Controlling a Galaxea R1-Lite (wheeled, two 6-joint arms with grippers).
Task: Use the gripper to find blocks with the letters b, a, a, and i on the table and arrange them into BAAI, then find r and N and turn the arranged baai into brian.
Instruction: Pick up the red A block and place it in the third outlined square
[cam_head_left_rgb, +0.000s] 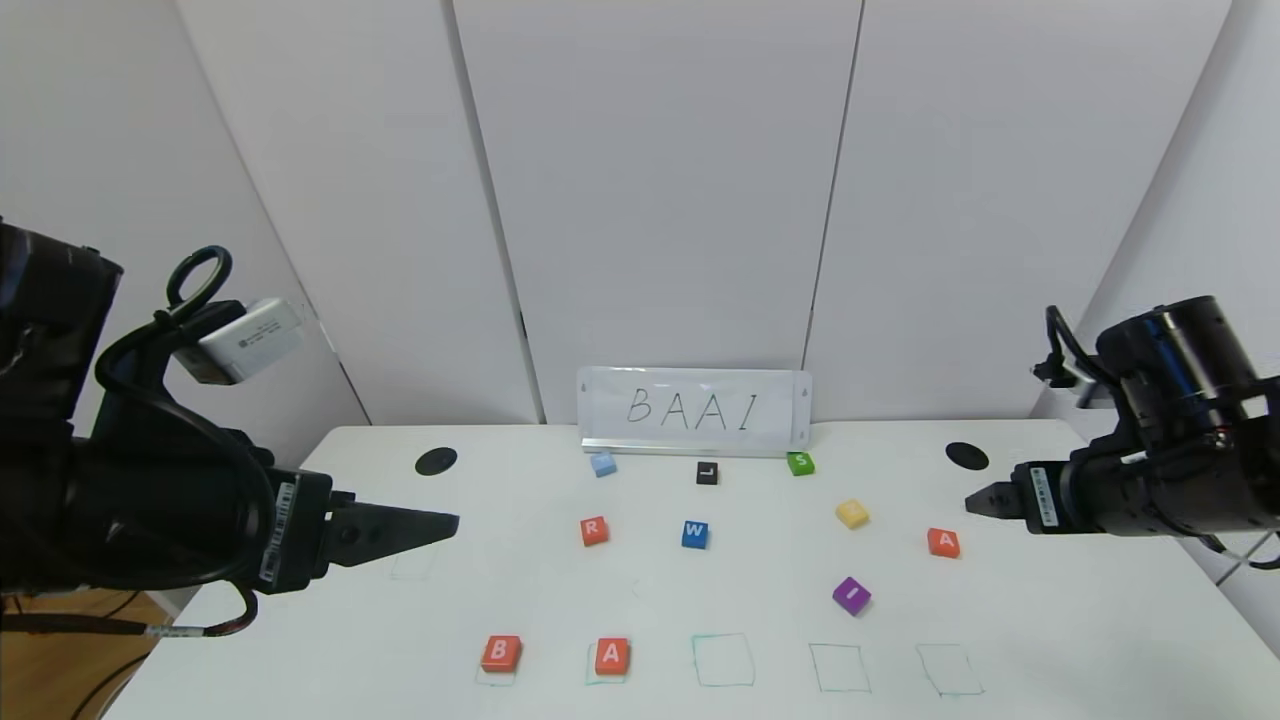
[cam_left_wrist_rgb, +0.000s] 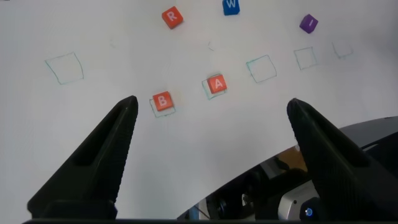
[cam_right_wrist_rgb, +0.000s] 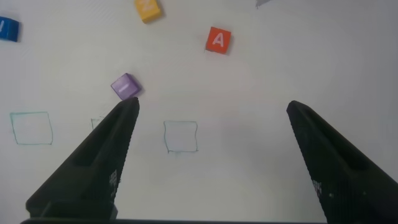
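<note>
On the white table (cam_head_left_rgb: 1050, 620), an orange-red B block (cam_head_left_rgb: 500, 653) (cam_left_wrist_rgb: 162, 101) and an A block (cam_head_left_rgb: 611, 656) (cam_left_wrist_rgb: 216, 84) sit on the two leftmost green outlines of the front row. A second A block (cam_head_left_rgb: 943, 542) (cam_right_wrist_rgb: 217, 40) and the purple I block (cam_head_left_rgb: 851, 595) (cam_right_wrist_rgb: 125, 86) lie loose at mid-right. The r block (cam_head_left_rgb: 594, 530) (cam_left_wrist_rgb: 172, 17) lies mid-table. No N is readable on any block. My left gripper (cam_head_left_rgb: 445, 522) (cam_left_wrist_rgb: 212, 104) hovers open and empty at the left. Over the right side, my right gripper (cam_head_left_rgb: 975, 500) (cam_right_wrist_rgb: 212, 106) also hangs open and empty.
A blue W block (cam_head_left_rgb: 695, 534), yellow block (cam_head_left_rgb: 852, 514), light-blue block (cam_head_left_rgb: 603, 464), black L block (cam_head_left_rgb: 707, 473) and green S block (cam_head_left_rgb: 800, 463) lie behind. A BAAI sign (cam_head_left_rgb: 694, 410) stands at the back. Three front-row outlines (cam_head_left_rgb: 838, 668) hold nothing.
</note>
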